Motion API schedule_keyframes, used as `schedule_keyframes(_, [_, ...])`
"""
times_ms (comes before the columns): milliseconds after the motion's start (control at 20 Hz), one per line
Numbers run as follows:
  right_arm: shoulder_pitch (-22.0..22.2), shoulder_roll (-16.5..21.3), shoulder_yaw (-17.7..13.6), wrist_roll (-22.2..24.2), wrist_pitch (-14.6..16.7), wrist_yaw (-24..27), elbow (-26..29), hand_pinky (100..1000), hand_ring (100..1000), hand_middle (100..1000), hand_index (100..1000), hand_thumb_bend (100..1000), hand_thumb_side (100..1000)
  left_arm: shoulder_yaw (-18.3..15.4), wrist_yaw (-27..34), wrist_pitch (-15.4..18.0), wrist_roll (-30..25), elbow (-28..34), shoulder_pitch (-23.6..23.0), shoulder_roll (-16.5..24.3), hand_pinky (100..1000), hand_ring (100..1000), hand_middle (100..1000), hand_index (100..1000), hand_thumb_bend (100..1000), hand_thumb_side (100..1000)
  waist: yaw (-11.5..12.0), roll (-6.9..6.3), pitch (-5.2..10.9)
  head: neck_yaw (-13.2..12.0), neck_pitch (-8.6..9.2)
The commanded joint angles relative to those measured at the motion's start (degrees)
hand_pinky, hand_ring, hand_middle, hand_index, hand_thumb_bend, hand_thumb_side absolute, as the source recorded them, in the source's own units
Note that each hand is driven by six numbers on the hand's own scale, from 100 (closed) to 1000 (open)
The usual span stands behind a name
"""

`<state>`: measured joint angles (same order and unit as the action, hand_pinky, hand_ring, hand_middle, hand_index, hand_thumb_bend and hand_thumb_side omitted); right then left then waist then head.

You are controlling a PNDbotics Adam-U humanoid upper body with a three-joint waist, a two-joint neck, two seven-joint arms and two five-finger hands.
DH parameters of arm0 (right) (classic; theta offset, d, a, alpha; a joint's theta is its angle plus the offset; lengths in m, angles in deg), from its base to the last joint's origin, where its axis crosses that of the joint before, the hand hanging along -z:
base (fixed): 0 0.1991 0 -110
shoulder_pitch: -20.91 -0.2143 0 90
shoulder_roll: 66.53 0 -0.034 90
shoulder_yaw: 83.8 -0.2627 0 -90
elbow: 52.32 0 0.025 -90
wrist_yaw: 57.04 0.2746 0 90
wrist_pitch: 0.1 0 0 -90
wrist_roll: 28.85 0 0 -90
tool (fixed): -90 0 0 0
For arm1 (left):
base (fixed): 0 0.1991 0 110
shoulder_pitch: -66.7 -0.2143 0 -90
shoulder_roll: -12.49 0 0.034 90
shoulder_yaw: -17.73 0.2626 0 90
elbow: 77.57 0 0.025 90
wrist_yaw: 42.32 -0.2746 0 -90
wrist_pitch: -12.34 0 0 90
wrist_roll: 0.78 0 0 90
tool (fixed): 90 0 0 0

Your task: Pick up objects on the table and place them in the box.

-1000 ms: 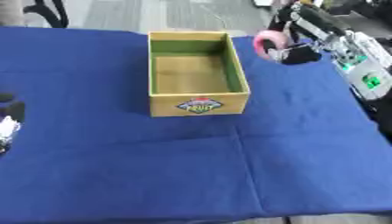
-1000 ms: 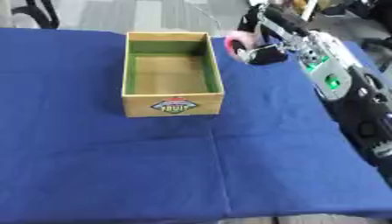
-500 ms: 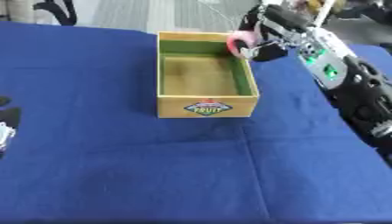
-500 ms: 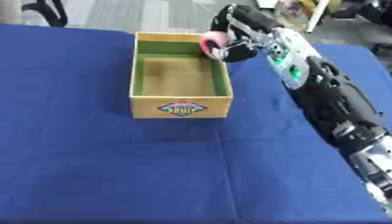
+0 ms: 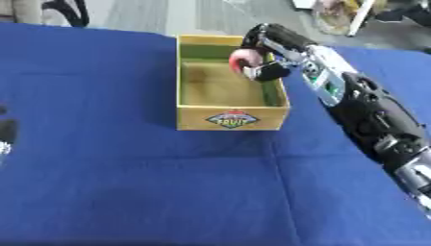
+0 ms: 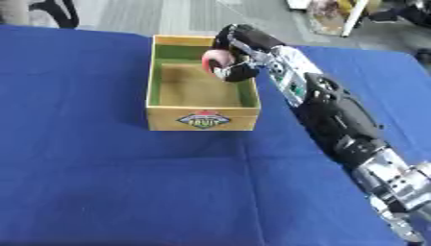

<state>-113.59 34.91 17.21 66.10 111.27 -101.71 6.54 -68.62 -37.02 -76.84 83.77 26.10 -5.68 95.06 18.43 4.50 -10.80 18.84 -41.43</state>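
Right hand is over the box now, fingers curled round a pink rounded object, and that object hangs just inside the box's right wall, above the far half of the bare floor. This looks like the release step, and the way to do it well, I'd say, is to bring the hand a touch lower and a little toward the middle of the box before the fingers uncurl, so the pink thing drops onto the floor and doesn't clip the near-side wall or roll back over the rim. Uncurl cleanly, then lift straight up so nothing catches the yellow edge. Pose-wise, the right arm runs in a long diagonal from the lower right corner up to the box, forearm low across the blue tablecloth, wrist bent so the hand points about level, inward over the rim. Over at the left edge of the left eye view, a dark sliver of the left hand sits idle; I cannot tell how its fingers stand.
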Motion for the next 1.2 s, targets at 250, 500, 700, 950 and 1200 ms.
schedule_keyframes(250, [-1.49,-1.43,0.51,-1.67,1.18,-6.36,-2.58,586,782,688,797,308,443,0.11,0.37,0.09,-0.34,1.36,0.78,0.33,641,716,537,709,405,126,0.00,-0.54,0.67,0.24,0.68])
schedule_keyframes(500, [-1.06,-1.45,0.45,-2.70,1.26,-6.62,-1.36,629,829,769,850,296,425,0.03,0.31,0.09,-0.30,1.29,0.66,0.31,641,716,537,709,404,128,-0.60,-0.57,0.71,-0.06,0.57])
schedule_keyframes(700, [-0.16,-0.16,0.57,-2.63,0.78,-3.71,2.84,620,825,756,842,212,374,-0.17,0.26,0.08,-0.09,1.21,0.42,0.35,641,716,537,709,406,127,-1.35,-0.61,0.95,-0.54,0.42])
schedule_keyframes(950, [2.32,2.53,-0.04,-0.03,-1.98,10.61,11.38,587,828,707,821,100,231,-0.62,0.17,0.09,0.34,1.03,-0.22,0.38,641,716,537,708,407,127,-3.15,-0.82,1.50,-1.60,0.06])
schedule_keyframes(1200, [7.30,6.03,-1.61,3.06,-6.17,27.47,20.69,566,834,672,805,100,172,-1.25,-0.03,0.12,0.90,0.81,-1.00,0.49,641,716,537,709,409,129,-5.32,-1.04,1.98,-2.86,-0.17])
